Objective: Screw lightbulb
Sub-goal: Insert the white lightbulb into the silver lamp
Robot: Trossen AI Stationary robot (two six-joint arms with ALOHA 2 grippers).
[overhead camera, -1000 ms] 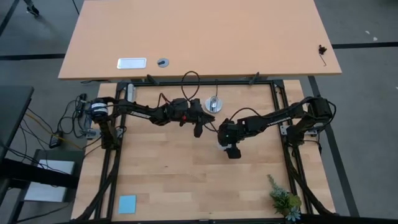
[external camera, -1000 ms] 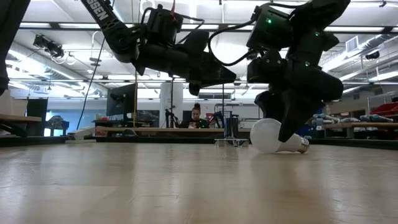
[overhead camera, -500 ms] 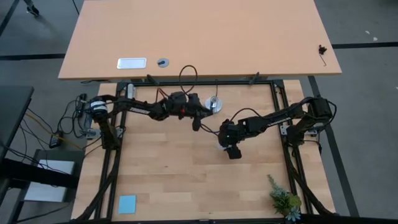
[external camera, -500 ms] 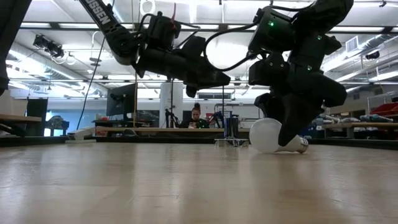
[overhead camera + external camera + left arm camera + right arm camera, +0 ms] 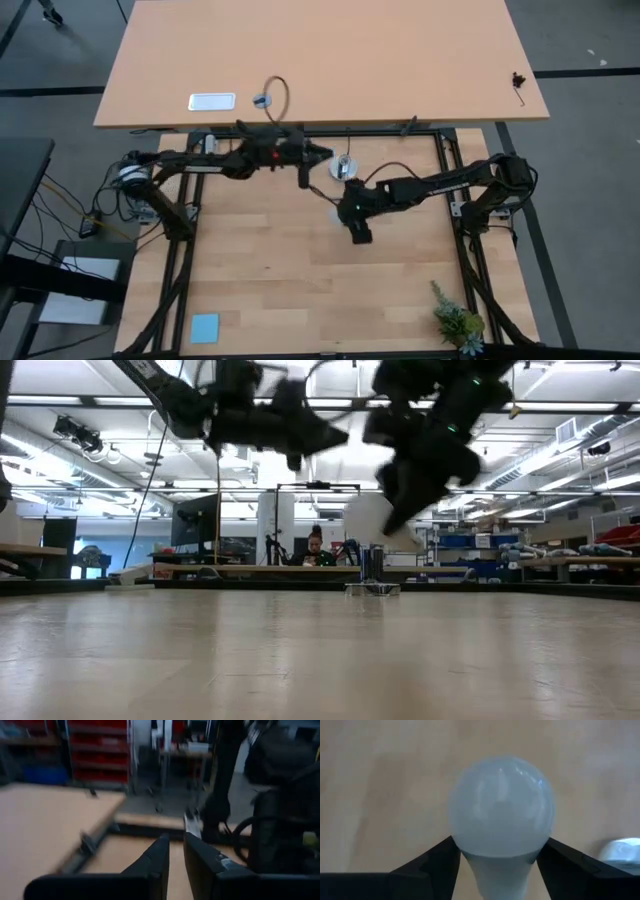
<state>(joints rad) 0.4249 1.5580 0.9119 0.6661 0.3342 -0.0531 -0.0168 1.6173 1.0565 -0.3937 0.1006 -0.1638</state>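
Lightbulb (image 5: 501, 805), white, pear-shaped, is clamped between the right gripper (image 5: 341, 207) fingers (image 5: 427, 865), off the wooden table (image 5: 280, 270). Left gripper (image 5: 176, 851) raised nearby, jaws nearly together, empty. No readable writing.

Socket (image 5: 343, 167) near left gripper (image 5: 303, 182); table front (image 5: 300, 290) prob. open.

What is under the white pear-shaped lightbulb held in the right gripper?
Beneath the white pear-shaped lightbulb, gripped by the right gripper, lies bare light wooden tabletop; the low view shows the bulb lifted clear. Its greyish screw base sticks out past the fingers.
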